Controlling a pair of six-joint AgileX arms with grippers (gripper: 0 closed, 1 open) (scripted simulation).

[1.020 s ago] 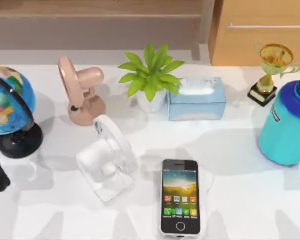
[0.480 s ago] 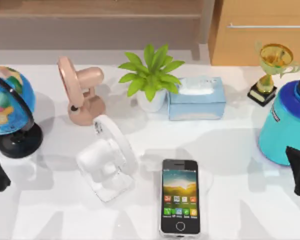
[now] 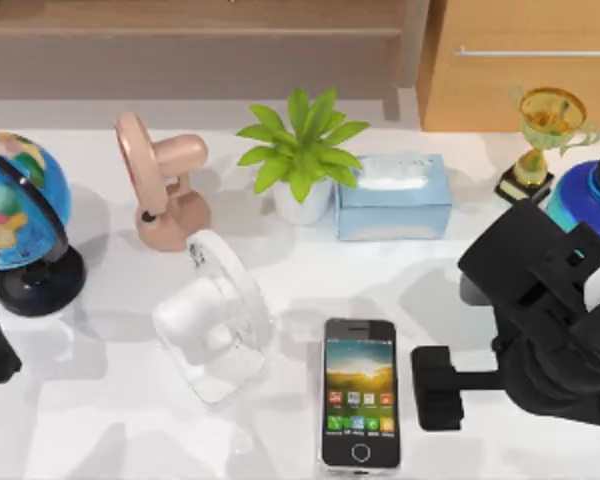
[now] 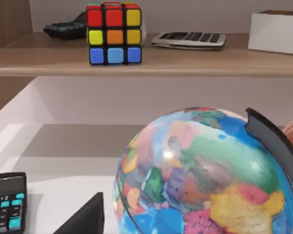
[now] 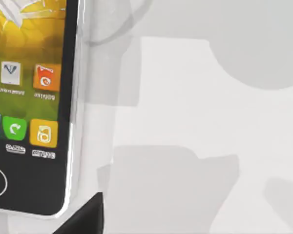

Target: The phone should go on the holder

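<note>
One white table [image 3: 500,440] carries the lot. Biggest things on it: one blue bottle [image 3: 590,200] at the right edge, half hidden behind the right arm, and one globe [image 3: 15,215] at the left edge. The right gripper [image 3: 435,388] hangs over the front right part of the table, just beside the phone's right side, not touching it; can't tell how wide its fingers are. The left arm sits parked at the left edge.

There's one tissue box [image 3: 393,197] and one potted plant [image 3: 302,155] toward the back edge, with two fan-shaped stands: a pink one [image 3: 160,190] behind and a clear white one [image 3: 212,318] in front. One gold trophy [image 3: 542,135] sits by the back right corner. One phone [image 3: 360,393] lies flat, screen up, at the front edge, middle, just beside the clear stand.
</note>
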